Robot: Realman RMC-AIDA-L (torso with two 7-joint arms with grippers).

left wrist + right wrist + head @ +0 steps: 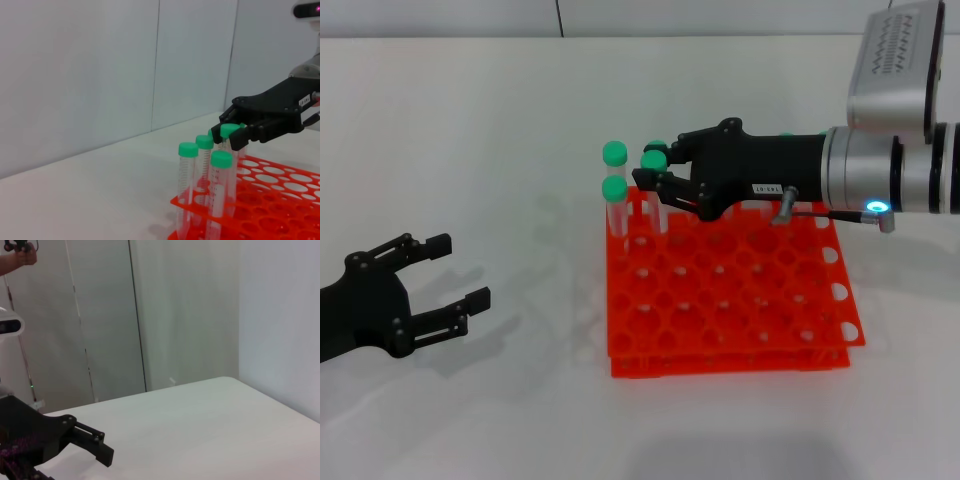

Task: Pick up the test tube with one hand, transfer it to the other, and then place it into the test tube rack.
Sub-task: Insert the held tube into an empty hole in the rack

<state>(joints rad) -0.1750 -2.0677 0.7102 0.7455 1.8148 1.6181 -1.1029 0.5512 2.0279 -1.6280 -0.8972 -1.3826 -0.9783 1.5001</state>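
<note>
The test tube [655, 163], clear with a green cap, stands upright at the far left corner of the orange-red test tube rack [740, 340]. Its lower end is in a hole. My right gripper [657, 168], the one with the white label, reaches in from the right and is shut around the tube's cap, as the left wrist view [229, 134] also shows. My left gripper [462, 270], unlabelled, is open and empty low over the table, well to the left of the rack. The right wrist view also shows the left gripper [97, 445].
Three other green-capped tubes [614, 188] stand in the rack's far left holes, close beside the held one; they also show in the left wrist view [220, 159]. Apart from more such tubes further right in the far row, the rest of the rack's holes hold nothing. The white table [470, 120] surrounds the rack.
</note>
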